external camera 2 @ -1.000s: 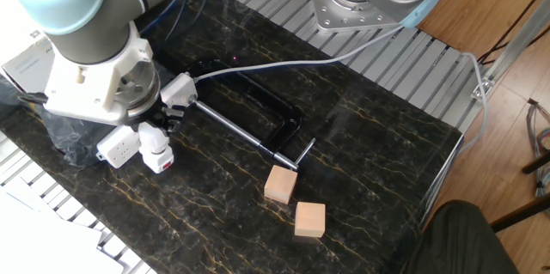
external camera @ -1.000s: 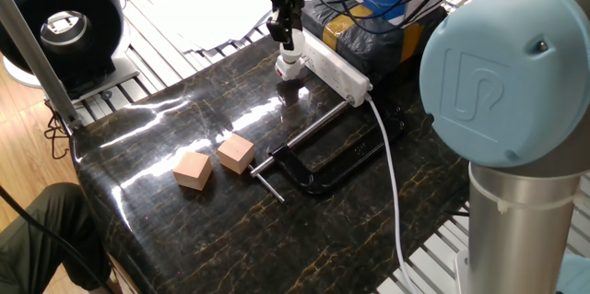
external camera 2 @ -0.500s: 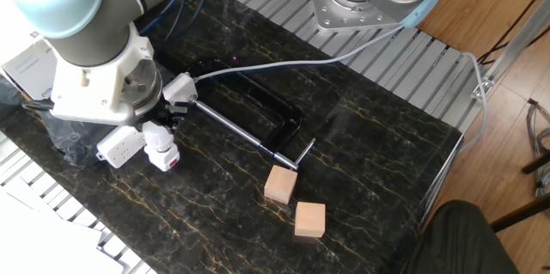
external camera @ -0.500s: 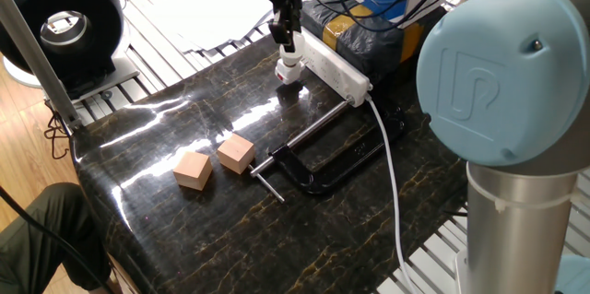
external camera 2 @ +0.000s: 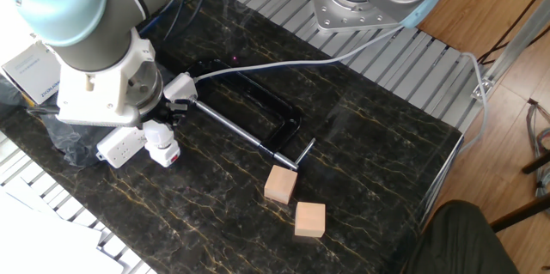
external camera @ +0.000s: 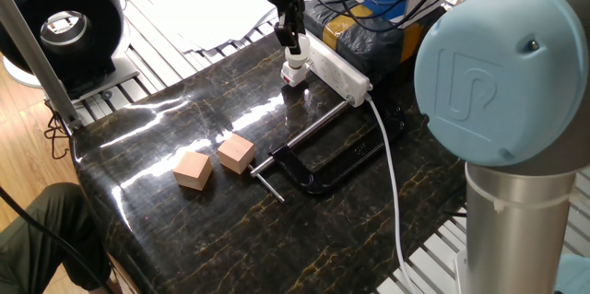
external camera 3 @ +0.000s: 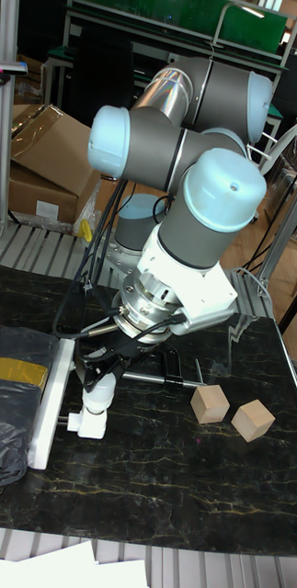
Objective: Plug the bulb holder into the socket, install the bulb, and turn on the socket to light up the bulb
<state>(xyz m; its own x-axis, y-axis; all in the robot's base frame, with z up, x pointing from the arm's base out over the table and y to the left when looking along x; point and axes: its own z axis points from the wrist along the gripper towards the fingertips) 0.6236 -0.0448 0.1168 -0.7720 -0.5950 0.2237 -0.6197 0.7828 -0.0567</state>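
Two fingers of the gripper closed around the bulb, atop the bulb holder.

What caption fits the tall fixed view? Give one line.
UR5 end effector holds the bulb holder beside the socket.

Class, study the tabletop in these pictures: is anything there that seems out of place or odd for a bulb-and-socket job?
Yes: a black C-clamp lies flat mid-table beside the socket, clamping its end, and two wooden cubes sit loose nearby. Neither cube seems related to lighting a bulb.

Hand points down, fingers closed, arm bent
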